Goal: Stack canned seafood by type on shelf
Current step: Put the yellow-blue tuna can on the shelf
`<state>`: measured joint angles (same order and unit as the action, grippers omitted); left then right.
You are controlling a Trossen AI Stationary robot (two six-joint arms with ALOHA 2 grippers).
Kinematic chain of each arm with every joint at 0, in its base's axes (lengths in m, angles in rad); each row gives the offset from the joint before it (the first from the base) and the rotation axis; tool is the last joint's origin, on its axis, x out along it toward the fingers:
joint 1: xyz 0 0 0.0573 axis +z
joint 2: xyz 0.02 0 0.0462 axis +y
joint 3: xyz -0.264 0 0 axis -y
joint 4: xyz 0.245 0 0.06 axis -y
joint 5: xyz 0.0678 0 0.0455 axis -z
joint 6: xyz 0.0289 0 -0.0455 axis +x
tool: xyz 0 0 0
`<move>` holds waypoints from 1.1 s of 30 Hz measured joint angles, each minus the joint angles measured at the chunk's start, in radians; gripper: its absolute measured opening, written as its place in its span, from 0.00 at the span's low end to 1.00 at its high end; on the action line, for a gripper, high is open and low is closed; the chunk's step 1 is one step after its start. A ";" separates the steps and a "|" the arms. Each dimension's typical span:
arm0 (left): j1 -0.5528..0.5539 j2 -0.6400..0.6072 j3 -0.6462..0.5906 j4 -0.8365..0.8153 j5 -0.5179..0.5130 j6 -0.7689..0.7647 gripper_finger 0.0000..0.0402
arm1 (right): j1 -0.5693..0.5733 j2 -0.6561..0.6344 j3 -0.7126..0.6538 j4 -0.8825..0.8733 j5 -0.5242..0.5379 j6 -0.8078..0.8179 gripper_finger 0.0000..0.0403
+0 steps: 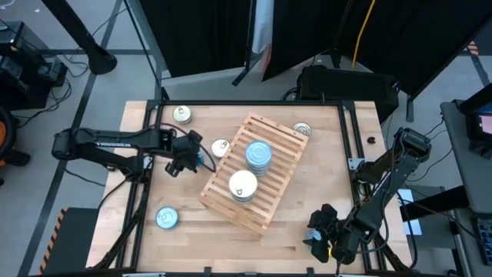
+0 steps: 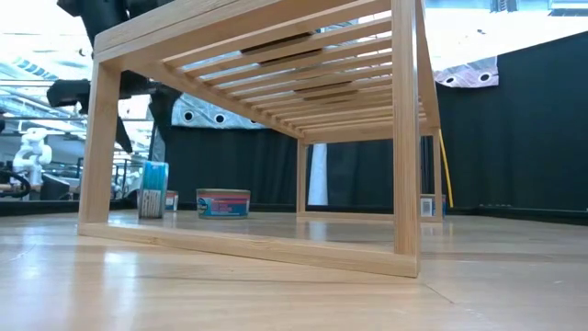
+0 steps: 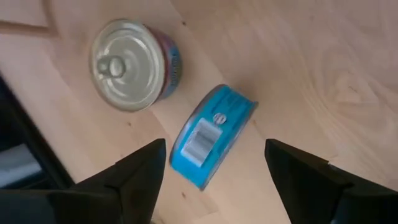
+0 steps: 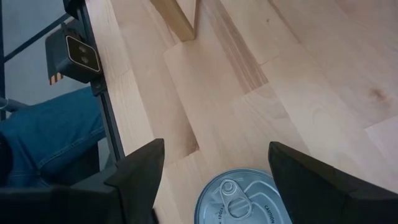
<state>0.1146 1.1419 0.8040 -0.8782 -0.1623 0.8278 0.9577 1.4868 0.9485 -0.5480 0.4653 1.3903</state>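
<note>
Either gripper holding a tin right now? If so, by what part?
Nothing is held. The left gripper is open, with a blue tin on its edge between the fingers, untouched. The right gripper is open above a blue-topped tin.

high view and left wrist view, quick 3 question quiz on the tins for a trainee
1. True or false: the shelf holds three stacks.
2. The tin between the fingers of the open left tool is: A) lying flat, top up; B) on its edge on the table; C) on the shelf.
3. What colour tops the stack beside the white-topped stack?
Key: 1 false, two; 2 B; 3 blue.
</note>
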 joint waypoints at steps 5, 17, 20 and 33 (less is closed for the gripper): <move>0.000 0.084 0.000 0.017 -0.011 0.065 0.71 | 0.000 0.000 0.000 0.006 -0.002 0.000 0.69; 0.007 0.239 0.000 0.087 -0.106 0.155 0.69 | 0.000 0.000 0.000 0.007 -0.002 -0.014 0.69; 0.011 0.246 0.000 0.082 -0.116 0.135 0.65 | 0.000 0.000 0.000 0.007 -0.002 -0.015 0.69; 0.082 0.229 0.000 0.039 -0.189 -0.009 0.59 | 0.000 0.001 0.000 0.018 0.000 -0.015 0.69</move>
<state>0.1964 1.3705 0.8040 -0.8390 -0.3514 0.8190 0.9577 1.4876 0.9485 -0.5297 0.4648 1.3750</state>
